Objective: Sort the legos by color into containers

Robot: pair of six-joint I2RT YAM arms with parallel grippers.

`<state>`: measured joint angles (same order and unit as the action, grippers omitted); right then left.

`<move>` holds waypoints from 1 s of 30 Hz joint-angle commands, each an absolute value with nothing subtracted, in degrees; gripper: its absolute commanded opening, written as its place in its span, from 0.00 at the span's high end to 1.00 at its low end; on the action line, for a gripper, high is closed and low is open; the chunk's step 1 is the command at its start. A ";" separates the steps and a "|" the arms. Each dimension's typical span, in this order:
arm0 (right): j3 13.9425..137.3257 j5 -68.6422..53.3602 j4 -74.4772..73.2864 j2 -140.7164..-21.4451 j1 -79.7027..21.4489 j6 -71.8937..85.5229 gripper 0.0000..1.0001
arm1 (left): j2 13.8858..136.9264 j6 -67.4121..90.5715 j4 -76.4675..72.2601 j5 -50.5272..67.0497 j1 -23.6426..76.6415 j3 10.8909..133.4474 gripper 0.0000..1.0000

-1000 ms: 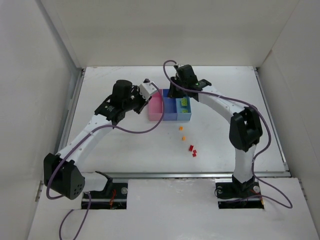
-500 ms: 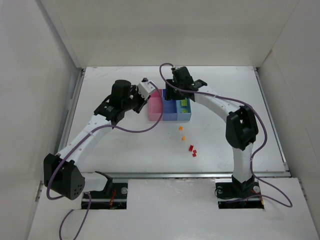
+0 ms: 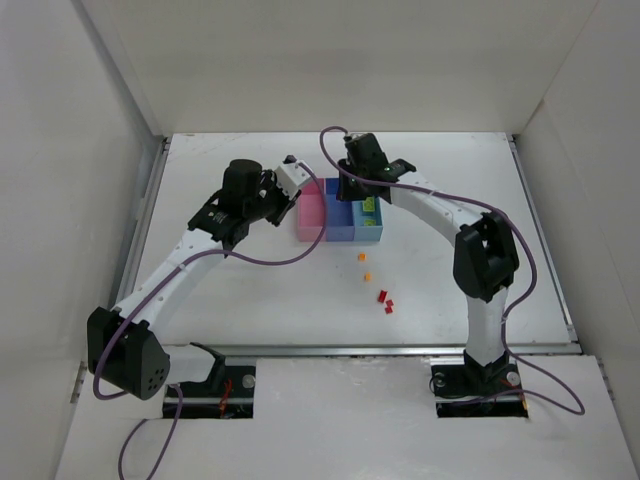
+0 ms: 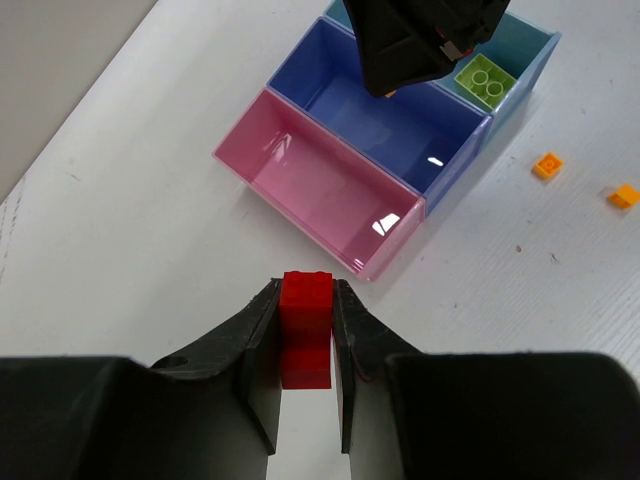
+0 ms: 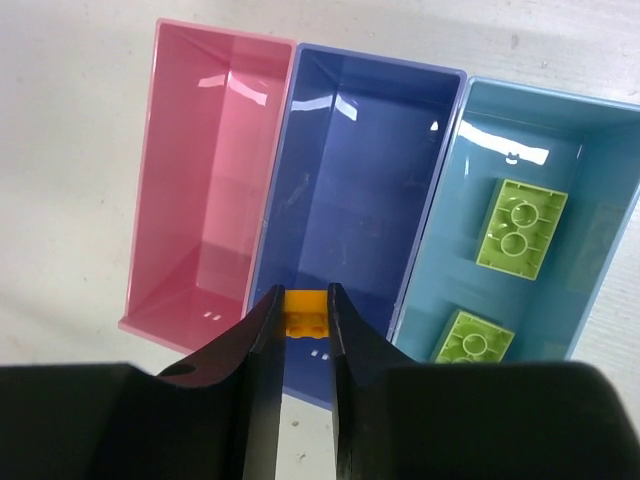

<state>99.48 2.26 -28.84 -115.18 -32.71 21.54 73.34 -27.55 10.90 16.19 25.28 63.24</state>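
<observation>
Three joined bins stand mid-table: pink (image 3: 312, 215), medium blue (image 3: 340, 218) and teal (image 3: 369, 218). My left gripper (image 4: 304, 300) is shut on a red brick (image 4: 305, 330), just short of the pink bin (image 4: 330, 190). My right gripper (image 5: 305, 305) is shut on an orange brick (image 5: 305, 312), held above the near end of the blue bin (image 5: 355, 200). Two lime-green bricks (image 5: 520, 228) lie in the teal bin (image 5: 590, 290). Two orange bricks (image 3: 364, 266) and red bricks (image 3: 385, 299) lie loose on the table in front of the bins.
White walls enclose the table on the left, back and right. A metal rail (image 3: 350, 349) runs along the near edge. The right arm's wrist (image 4: 420, 40) hangs over the blue bin in the left wrist view. Purple cables trail from both arms.
My right gripper has lowered slightly over the blue bin. The left arm has hardly moved.
</observation>
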 commanded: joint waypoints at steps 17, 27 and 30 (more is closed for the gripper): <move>105.11 8.41 -36.72 -118.03 -36.73 16.18 0.79 | 71.19 -27.33 8.70 17.75 24.87 64.25 1.00; 109.60 10.72 -41.92 -119.62 -37.27 14.94 0.60 | 71.19 -27.33 8.70 18.28 24.87 64.25 1.00; 109.60 11.34 -42.45 -119.62 -37.27 14.41 0.53 | 71.19 -27.33 8.70 18.28 24.87 64.25 1.00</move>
<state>106.76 9.34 -40.80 -119.98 -37.43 15.29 73.34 -27.55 10.87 17.17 25.26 63.24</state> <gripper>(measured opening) 0.460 0.185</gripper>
